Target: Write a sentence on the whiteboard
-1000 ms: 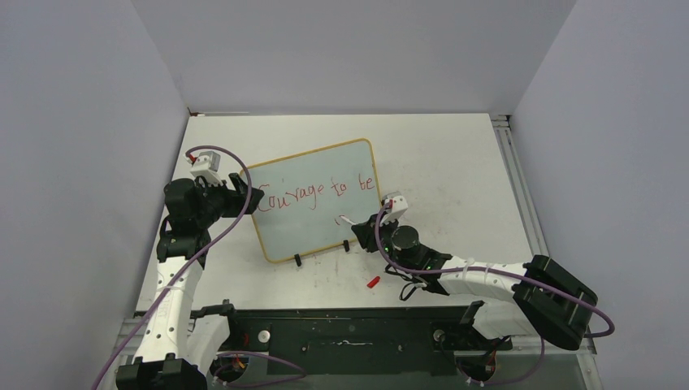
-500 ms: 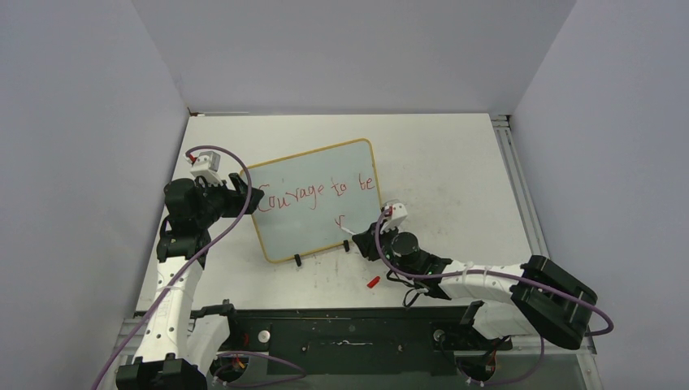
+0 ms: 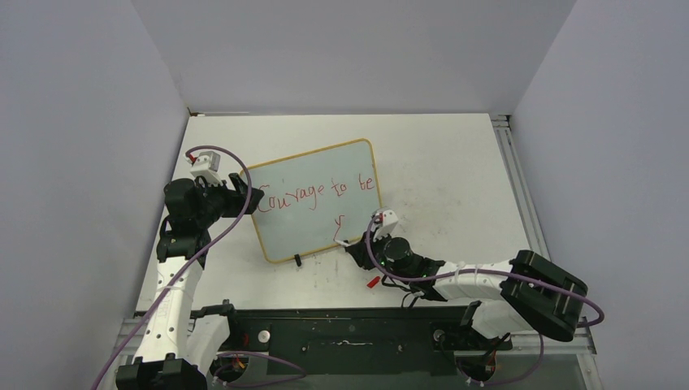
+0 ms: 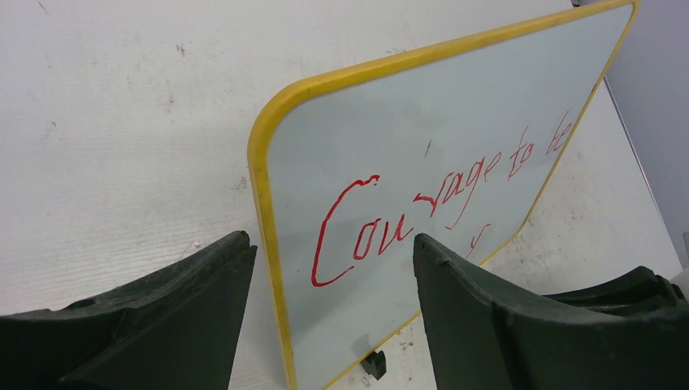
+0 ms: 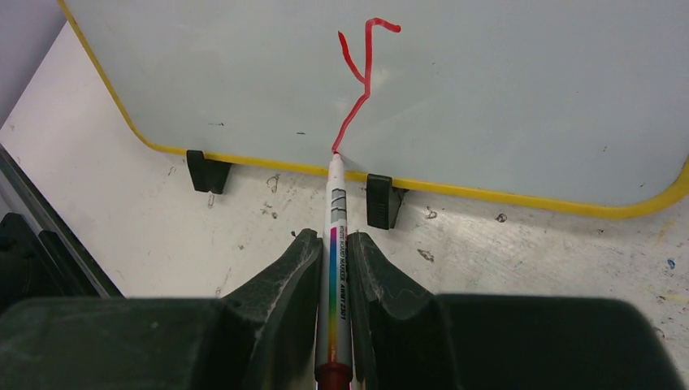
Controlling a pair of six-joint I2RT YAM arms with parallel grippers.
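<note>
From above, the left arm stands folded, left gripper (image 3: 246, 195) at the whiteboard's (image 3: 301, 231) left edge, while the right arm lies low, right gripper (image 3: 351, 244) at the board's lower edge. The left wrist view shows jaws spread wide either side of the rounded yellow frame, beside the red sentence (image 4: 422, 203). In the right wrist view, jaws pinch a rainbow-striped white marker (image 5: 335, 244), tip on the glossy face at a red "y" tail

My right gripper (image 5: 331, 244), matt black plastic, pinches a glossy plastic marker (image 5: 335, 199). At 12 o'clock, the whiteboard (image 5: 504, 97) shows a smooth, glossy face with a smooth yellow plastic frame (image 5: 504, 196), over a scuffed, matt white counter (image 5: 528, 244).
</note>
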